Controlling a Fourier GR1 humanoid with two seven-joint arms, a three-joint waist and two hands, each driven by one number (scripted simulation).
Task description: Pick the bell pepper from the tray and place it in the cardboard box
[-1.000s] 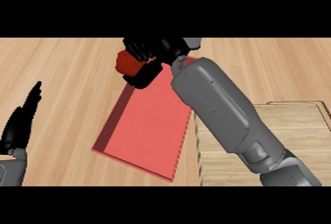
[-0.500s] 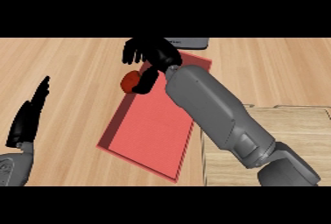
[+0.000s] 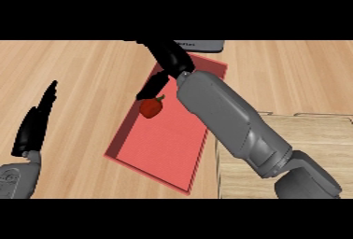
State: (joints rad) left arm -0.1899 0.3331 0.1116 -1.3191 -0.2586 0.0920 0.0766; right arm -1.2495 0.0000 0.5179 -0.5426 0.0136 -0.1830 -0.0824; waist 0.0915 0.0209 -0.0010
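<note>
The red bell pepper with a green stem is over the left side of the red cardboard box, about halfway along it. My right hand is above the box's far end, its grey forearm crossing the box toward the lower right. Its fingers are stretched out; one fingertip ends just above the pepper and does not curl round it. I cannot tell whether that fingertip touches the pepper. The wooden tray is at the lower right, partly hidden by the forearm. My left hand rests open at the left edge, fingers up.
A grey flat object lies at the counter's far edge behind the box. Bare wooden counter spreads left of the box and at the far right. The tray's left edge lies close to the box's right wall.
The pepper was in my curled right hand at the box's far end; now it sits lower, over the box's left side, and the fingers have straightened. The left hand barely shifted.
</note>
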